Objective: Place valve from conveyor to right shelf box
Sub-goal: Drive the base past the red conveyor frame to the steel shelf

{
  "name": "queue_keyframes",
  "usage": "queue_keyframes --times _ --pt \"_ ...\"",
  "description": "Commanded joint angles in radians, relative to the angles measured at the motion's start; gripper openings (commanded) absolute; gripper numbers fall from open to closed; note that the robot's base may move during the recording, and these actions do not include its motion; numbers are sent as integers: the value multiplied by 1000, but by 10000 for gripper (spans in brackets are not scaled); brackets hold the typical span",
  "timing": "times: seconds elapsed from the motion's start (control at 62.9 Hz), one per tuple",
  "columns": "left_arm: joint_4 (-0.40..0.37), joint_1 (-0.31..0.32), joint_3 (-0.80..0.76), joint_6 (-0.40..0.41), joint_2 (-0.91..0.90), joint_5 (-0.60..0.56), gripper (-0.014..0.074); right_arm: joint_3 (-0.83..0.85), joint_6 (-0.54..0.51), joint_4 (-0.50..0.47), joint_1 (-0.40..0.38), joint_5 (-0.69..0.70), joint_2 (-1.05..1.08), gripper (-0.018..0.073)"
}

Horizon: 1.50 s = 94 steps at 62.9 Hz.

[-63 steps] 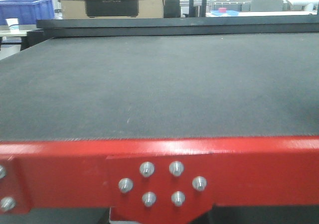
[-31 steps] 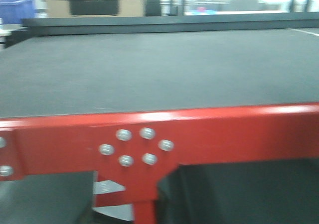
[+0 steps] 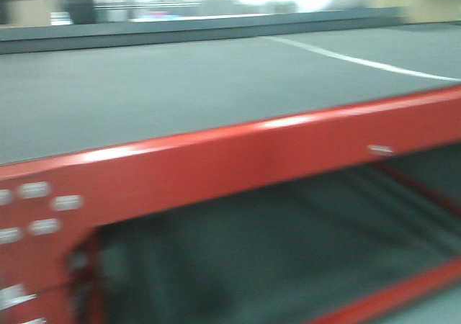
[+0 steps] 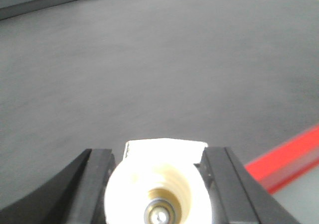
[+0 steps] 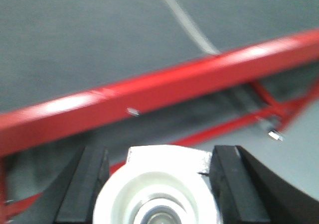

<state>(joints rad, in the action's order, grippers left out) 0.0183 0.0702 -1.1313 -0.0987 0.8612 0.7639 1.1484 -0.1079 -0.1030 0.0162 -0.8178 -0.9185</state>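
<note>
The conveyor [image 3: 180,86] is a wide dark grey belt with a red side frame [image 3: 252,158]; the front view is blurred. In the left wrist view my left gripper [image 4: 158,159] is shut on a cream-white valve [image 4: 159,189] above the belt [image 4: 149,59], its black fingers [image 4: 94,179] pressed to both sides. In the right wrist view my right gripper [image 5: 159,159] is shut on a white valve [image 5: 159,189], hanging outside the red frame [image 5: 149,89]. The right shelf box is out of view.
A white line [image 3: 360,61] crosses the belt at the right, also seen as a white line [image 5: 184,20] in the right wrist view. Under the red frame are lower red rails [image 3: 389,295] and grey floor [image 5: 299,154]. A bolt plate [image 3: 36,209] sits at the frame's left.
The front view has swung to the right along the conveyor: the bolt cluster slid from centre to the far left, the white line came into view, and the picture grew blurred.
</note>
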Motion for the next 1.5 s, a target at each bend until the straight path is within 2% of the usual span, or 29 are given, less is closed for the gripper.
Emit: queue_keyframes --times 0.0,1.479 --pt "-6 6 -6 6 -8 -51 -111 8 -5 12 -4 64 12 -169" --pt "-6 6 -6 6 -8 -51 -111 8 -5 12 -4 64 12 -169"
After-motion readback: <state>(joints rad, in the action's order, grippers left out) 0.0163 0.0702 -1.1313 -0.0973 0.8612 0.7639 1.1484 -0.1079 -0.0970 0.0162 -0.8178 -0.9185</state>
